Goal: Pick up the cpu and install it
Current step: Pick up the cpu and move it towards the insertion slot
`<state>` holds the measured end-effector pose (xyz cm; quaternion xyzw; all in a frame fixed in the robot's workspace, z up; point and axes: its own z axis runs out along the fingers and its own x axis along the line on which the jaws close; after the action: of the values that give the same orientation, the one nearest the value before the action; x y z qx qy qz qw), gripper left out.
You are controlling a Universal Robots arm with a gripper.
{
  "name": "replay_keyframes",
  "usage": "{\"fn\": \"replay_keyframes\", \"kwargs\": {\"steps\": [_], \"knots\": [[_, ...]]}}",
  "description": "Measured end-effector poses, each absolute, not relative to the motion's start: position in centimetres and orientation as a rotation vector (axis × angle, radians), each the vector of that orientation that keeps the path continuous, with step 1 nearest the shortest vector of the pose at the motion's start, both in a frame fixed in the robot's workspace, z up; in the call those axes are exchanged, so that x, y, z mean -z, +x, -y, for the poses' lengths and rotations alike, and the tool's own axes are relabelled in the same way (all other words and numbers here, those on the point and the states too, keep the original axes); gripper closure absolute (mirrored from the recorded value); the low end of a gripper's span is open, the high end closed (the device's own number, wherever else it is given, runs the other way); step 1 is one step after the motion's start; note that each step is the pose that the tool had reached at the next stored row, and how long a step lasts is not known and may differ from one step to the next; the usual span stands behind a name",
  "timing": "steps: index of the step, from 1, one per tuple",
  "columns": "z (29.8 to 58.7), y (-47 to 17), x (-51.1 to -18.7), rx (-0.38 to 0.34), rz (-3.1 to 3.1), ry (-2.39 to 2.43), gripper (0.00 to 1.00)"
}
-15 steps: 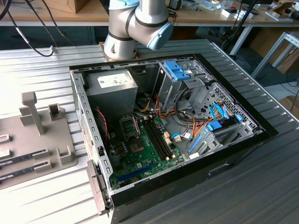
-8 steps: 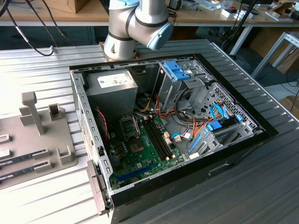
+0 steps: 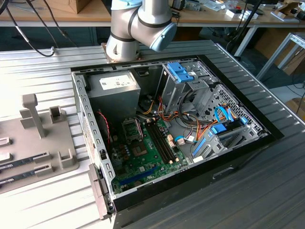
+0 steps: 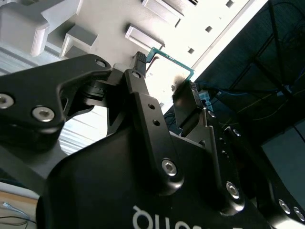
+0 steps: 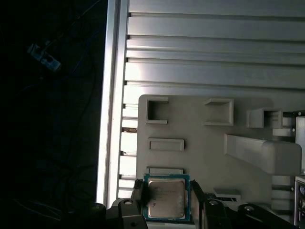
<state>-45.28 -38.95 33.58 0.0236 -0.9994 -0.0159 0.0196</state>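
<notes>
The tray (image 3: 28, 138) lies on the table (image 3: 43, 205), at the exterior view's left of the computer case (image 3: 88, 124). In the case, the power supply (image 3: 114, 93) sits behind the motherboard (image 3: 143, 162). The gripper (image 5: 167, 191) holds the cpu (image 5: 166, 200) above the tray.

The cpu (image 5: 166, 197) (green rim, dull silver lid) is clamped by two opposite edges in the claw (image 5: 167, 202).

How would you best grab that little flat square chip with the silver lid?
Probably by two opposite green edges of the cpu, coming in from the lid side. It is thin and flat, so only the edges offer a pinch. In the first wrist view the hand grips it that way, one finger on each side.
</notes>
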Motion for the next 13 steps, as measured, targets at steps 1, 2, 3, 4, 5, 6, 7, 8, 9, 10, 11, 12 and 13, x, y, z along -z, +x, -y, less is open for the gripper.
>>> {"fn": "replay_keyframes", "kwargs": {"steps": [1,2,3,4,5,6,7,8,9,10,11,12,13], "knots": [[38.95,-45.28,-33.61,0.049,3.101,0.073,0.53],[38.95,-45.29,-33.64,0.049,3.101,0.073,0.53],[38.95,-45.28,-33.67,0.049,3.101,0.073,0.53],[38.95,-45.28,-33.71,0.049,3.101,0.073,0.53],[38.95,-45.29,-33.73,0.049,3.101,0.073,0.53],[38.95,-45.29,-33.76,0.049,3.101,0.073,0.53],[38.95,-45.29,-33.79,0.049,3.101,0.073,0.53],[38.95,-45.29,-33.82,0.049,3.101,0.073,0.53],[38.95,-45.29,-33.85,0.049,3.101,0.073,0.53],[38.95,-45.29,-33.88,0.049,3.101,0.073,0.53],[38.95,-45.29,-33.94,0.049,3.101,0.073,0.53],[38.95,-45.29,-33.98,0.049,3.101,0.073,0.53],[38.95,-45.29,-34.02,0.049,3.101,0.073,0.53]]}}
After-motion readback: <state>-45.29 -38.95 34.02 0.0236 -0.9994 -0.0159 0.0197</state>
